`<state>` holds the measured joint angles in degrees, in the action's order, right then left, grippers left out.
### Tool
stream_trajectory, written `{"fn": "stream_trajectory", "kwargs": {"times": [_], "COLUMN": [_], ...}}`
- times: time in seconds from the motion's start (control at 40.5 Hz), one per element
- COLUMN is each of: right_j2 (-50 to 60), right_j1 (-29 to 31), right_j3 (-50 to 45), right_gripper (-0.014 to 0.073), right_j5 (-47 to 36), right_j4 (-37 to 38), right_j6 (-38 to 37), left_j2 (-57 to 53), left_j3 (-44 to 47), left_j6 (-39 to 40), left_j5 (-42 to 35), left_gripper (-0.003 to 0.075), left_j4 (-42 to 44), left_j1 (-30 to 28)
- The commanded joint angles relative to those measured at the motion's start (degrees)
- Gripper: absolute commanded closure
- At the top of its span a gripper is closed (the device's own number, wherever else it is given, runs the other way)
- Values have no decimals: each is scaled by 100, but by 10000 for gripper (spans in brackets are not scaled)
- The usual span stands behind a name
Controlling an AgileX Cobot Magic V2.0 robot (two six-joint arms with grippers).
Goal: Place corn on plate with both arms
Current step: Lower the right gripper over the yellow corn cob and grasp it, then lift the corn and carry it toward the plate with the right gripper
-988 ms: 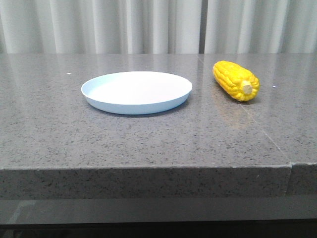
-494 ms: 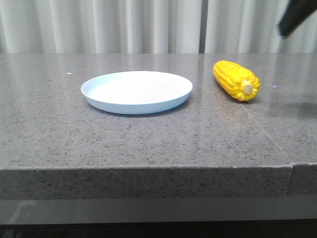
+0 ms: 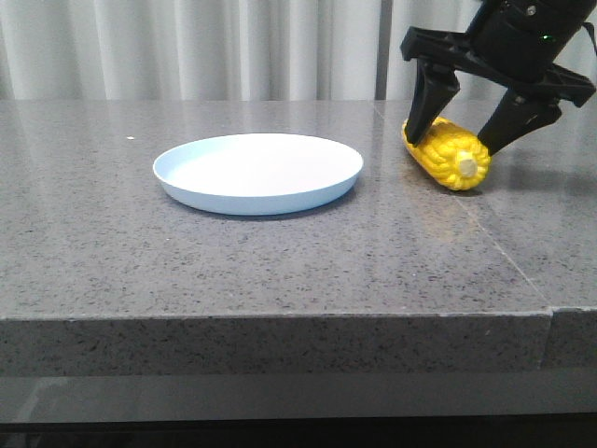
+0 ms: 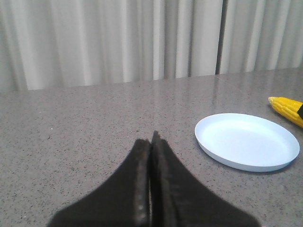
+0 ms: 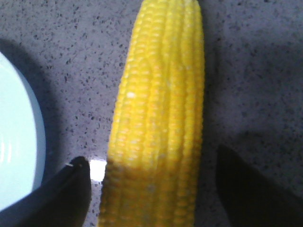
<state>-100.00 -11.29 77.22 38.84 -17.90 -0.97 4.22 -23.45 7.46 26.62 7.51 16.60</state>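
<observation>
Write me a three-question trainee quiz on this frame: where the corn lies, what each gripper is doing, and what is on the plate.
1. True or false: the corn already lies on the plate.
2. Multiple choice: the right gripper is
A. shut on the corn and lifting it
B. open, one finger on each side of the corn
C. resting on the plate
3. Short answer: how do the left gripper's fingers stand in the left wrist view?

Key
1. False. The corn lies on the grey table, to the right of the plate in the front view, and the plate holds nothing.
2. B
3. Pressed together, holding nothing, with plate and corn further off.
</observation>
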Motion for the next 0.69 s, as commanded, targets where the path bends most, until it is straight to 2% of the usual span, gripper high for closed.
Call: {"fn": "stream_trajectory", "kwargs": {"times": [0.0, 0.124, 0.247, 0.445, 0.544, 0.667], "right_j2": [253, 253, 268, 581, 783, 819], "right_j1": [8, 8, 8, 0, -125, -438], "right_j3": [210, 210, 210, 212, 294, 604], "right_gripper": [160, 364, 506, 522, 522, 523], "right_j5": [-174, -199, -211, -60, 10, 277], "right_j4": [-77, -77, -77, -58, 22, 507], "right_j6": [33, 33, 33, -26, -259, -859], "left_j2": [58, 58, 58, 58, 58, 58], "left_j3": [-133, -133, -133, -133, -133, -133], "left_j6": [53, 53, 53, 53, 53, 53], "left_j5": [-444, -444, -444, -444, -444, -444], "left_gripper": [741, 741, 741, 741, 741, 741], "left_j4": [15, 15, 15, 15, 15, 15], "left_j1": [37, 37, 37, 37, 37, 37]}}
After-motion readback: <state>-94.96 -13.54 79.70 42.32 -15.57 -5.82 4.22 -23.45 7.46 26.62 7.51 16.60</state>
